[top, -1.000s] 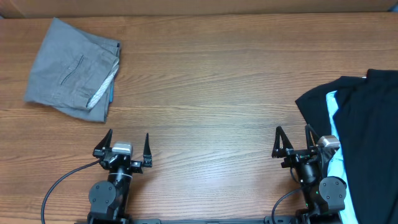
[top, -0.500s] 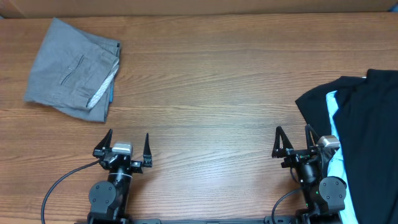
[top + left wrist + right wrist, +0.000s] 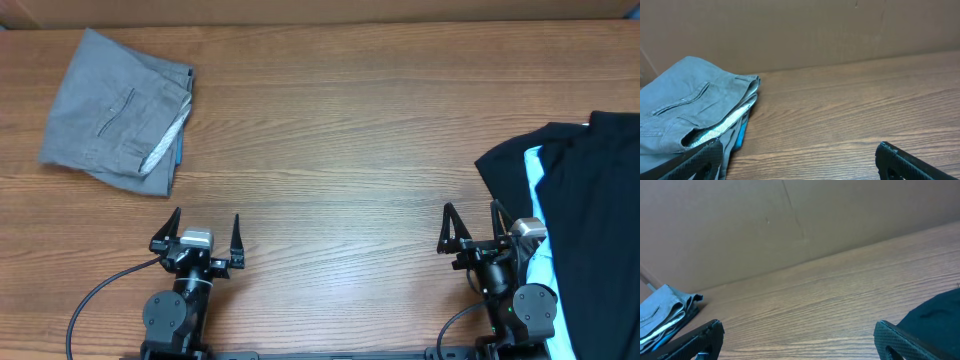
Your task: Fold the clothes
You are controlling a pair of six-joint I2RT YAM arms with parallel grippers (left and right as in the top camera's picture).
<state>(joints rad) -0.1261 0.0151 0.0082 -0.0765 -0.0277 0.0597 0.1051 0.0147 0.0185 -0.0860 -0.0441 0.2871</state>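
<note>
Folded grey trousers (image 3: 118, 112) lie at the table's far left on a light-blue layer; they also show in the left wrist view (image 3: 690, 115) and far left in the right wrist view (image 3: 665, 311). A black shirt (image 3: 590, 210) is heaped at the right edge over a light-blue tee (image 3: 537, 180); its edge shows in the right wrist view (image 3: 935, 315). My left gripper (image 3: 205, 228) is open and empty near the front edge, below the trousers. My right gripper (image 3: 470, 225) is open and empty, just left of the black shirt.
The wooden table (image 3: 330, 150) stretches between the two piles. A brown cardboard wall (image 3: 790, 220) stands along the far edge. A black cable (image 3: 100, 295) trails from the left gripper.
</note>
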